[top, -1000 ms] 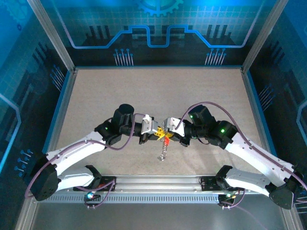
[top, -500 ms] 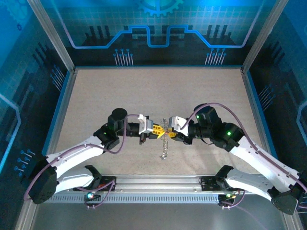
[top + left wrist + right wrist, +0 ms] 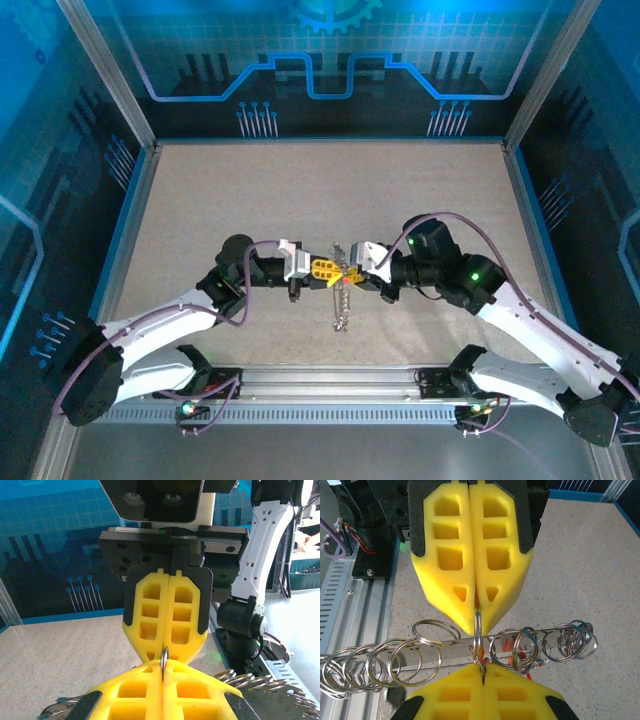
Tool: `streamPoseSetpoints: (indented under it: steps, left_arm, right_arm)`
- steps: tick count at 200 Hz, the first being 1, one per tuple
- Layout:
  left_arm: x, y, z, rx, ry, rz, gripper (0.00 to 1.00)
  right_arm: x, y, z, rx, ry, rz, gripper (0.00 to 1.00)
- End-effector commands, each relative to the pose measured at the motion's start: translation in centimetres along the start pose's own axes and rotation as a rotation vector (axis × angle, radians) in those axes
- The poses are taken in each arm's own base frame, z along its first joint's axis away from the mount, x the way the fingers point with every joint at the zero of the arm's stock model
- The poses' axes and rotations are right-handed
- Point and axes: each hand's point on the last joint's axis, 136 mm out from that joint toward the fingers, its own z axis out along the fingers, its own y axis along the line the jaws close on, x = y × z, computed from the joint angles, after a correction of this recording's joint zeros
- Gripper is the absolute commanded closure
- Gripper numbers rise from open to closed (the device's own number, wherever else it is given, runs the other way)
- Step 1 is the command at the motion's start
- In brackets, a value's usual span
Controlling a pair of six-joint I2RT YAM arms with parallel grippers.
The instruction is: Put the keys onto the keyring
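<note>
Grips the thin silver wire keyring (image 3: 478,630) edge-on in the left gripper (image 3: 333,269), yellow jaws pressed shut on it. Meets it tip to tip with the right gripper (image 3: 351,272), jaws clamped on the same loop, above the near middle of the speckled beige counter (image 3: 300,190). Has small silver split rings (image 3: 342,305) along a straight bar below the pinch. Shows tiny red-headed metal keys (image 3: 521,656) among those rings, just beside the right gripper's tips.
</note>
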Motion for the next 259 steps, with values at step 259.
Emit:
streamPoseSetpoints:
  steps: [259]
  left_arm:
    - [-1.3, 0.4, 0.1, 0.001, -0.114, -0.025, 1.0]
  right_arm:
    - [-1.3, 0.3, -1.2, 0.029, -0.183, 0.024, 0.79]
